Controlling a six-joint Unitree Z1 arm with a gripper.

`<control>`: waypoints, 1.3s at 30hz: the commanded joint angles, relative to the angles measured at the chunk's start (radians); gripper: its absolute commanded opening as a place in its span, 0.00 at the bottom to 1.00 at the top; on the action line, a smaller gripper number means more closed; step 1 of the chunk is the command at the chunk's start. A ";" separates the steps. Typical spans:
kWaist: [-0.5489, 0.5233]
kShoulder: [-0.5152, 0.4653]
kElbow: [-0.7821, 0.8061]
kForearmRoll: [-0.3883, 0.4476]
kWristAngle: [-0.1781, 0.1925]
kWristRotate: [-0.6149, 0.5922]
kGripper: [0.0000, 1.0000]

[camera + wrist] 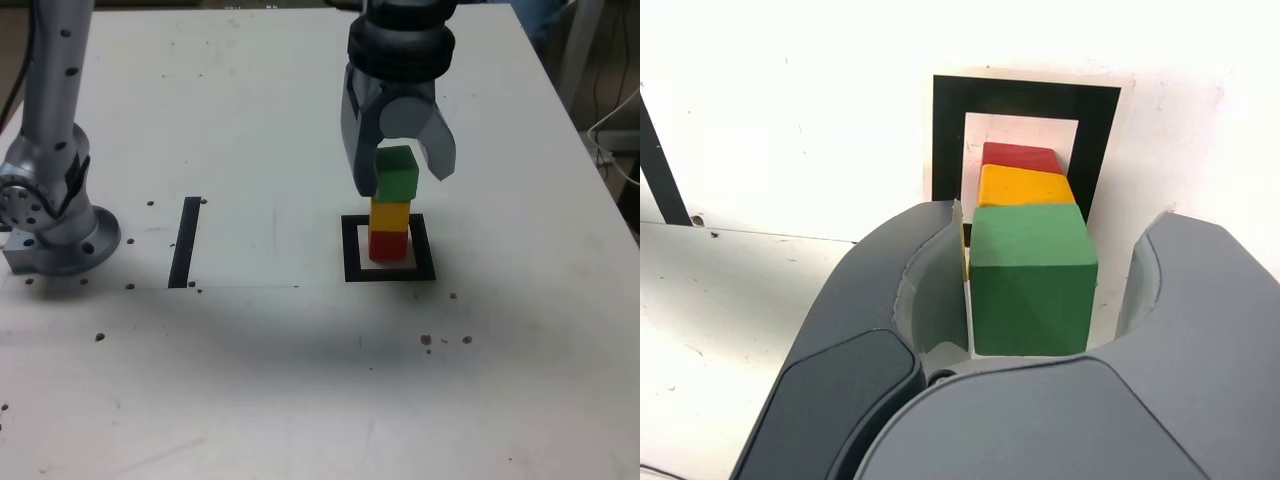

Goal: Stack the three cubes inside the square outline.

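1. The grey gripper (402,165) straddled the green cube (397,173), jaws parted; a gap showed on one side, so released.
2. Three matte cubes formed one stack: green on the yellow cube (390,214), on the red cube (388,245).
3. The stack stood inside the square outline (351,250) of black tape, on the white table (300,380).
4. One straight black strip (186,242) lay well apart, at the exterior view's left.
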 commanded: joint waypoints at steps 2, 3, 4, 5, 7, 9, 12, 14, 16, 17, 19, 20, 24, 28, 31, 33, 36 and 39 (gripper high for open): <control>0.001 -0.025 0.009 0.008 0.001 0.000 0.94; 0.001 -0.035 0.013 0.014 0.002 0.001 0.98; 0.001 -0.043 0.017 0.017 0.003 0.001 0.99; 0.001 -0.052 0.021 0.019 0.004 0.002 1.00; 0.001 -0.070 0.029 0.022 0.008 0.002 1.00; 0.001 -0.089 0.036 0.021 0.014 0.004 1.00; 0.001 -0.116 0.043 0.020 0.021 0.013 1.00; 0.001 -0.137 0.051 0.016 0.023 0.019 1.00; 0.001 -0.163 0.065 0.002 0.021 0.027 1.00; 0.001 -0.179 0.073 -0.007 0.021 0.031 1.00; 0.001 -0.216 0.093 -0.024 0.024 0.040 1.00; 0.001 -0.238 0.107 -0.033 0.027 0.046 1.00; 0.001 -0.342 0.206 -0.064 0.042 0.073 1.00; -0.012 -0.420 0.330 -0.083 0.041 0.082 1.00; -0.034 -0.459 0.422 -0.096 0.025 0.083 1.00; -0.047 -0.481 0.488 -0.105 0.009 0.083 1.00; -0.055 -0.512 0.588 -0.117 -0.012 0.083 1.00; -0.058 -0.533 0.682 -0.122 -0.022 0.083 1.00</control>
